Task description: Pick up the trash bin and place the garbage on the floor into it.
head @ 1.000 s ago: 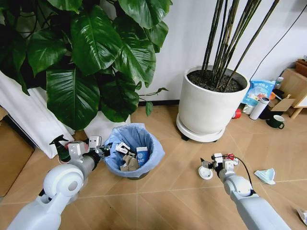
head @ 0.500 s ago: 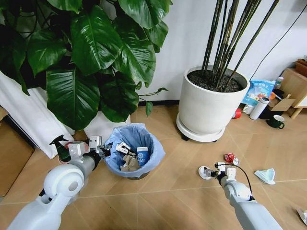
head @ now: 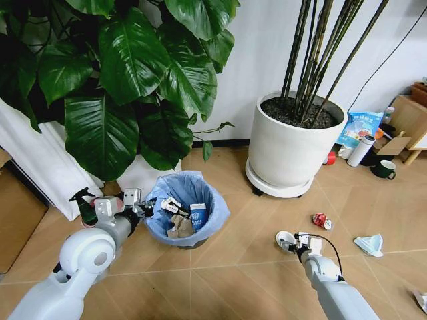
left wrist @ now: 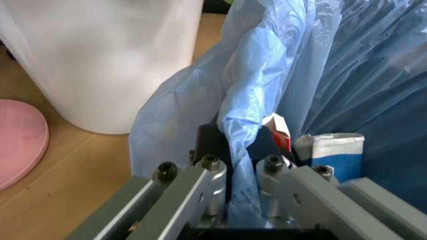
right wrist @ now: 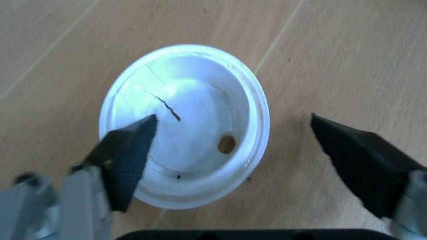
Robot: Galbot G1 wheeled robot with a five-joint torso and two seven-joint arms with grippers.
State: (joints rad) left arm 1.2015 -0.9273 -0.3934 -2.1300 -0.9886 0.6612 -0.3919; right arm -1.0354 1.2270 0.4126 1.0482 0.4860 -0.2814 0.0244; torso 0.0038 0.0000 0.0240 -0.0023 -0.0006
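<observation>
White disc (right wrist: 189, 125) between open fingers (right wrist: 127, 155)

A round trash bin (head: 187, 211) lined with a crinkled blue bag stands upright on the floor, holding cartons. Nearby lie a white disc (head: 285, 239), a red can (head: 319, 220) and a pale blue scrap (head: 369, 244).

Open floor around my right claw, tight quarters on the left

My right claw (right wrist: 230, 145) stands spread over the white disc (right wrist: 187, 125) with bare floor (right wrist: 320, 45) on every side. The red can (head: 319, 220) lies well apart beyond it. My left claw (left wrist: 235, 175) pinches the trash bin (left wrist: 280, 90) rim, with the white plant pot (left wrist: 100, 55) crowding just beside it.
</observation>
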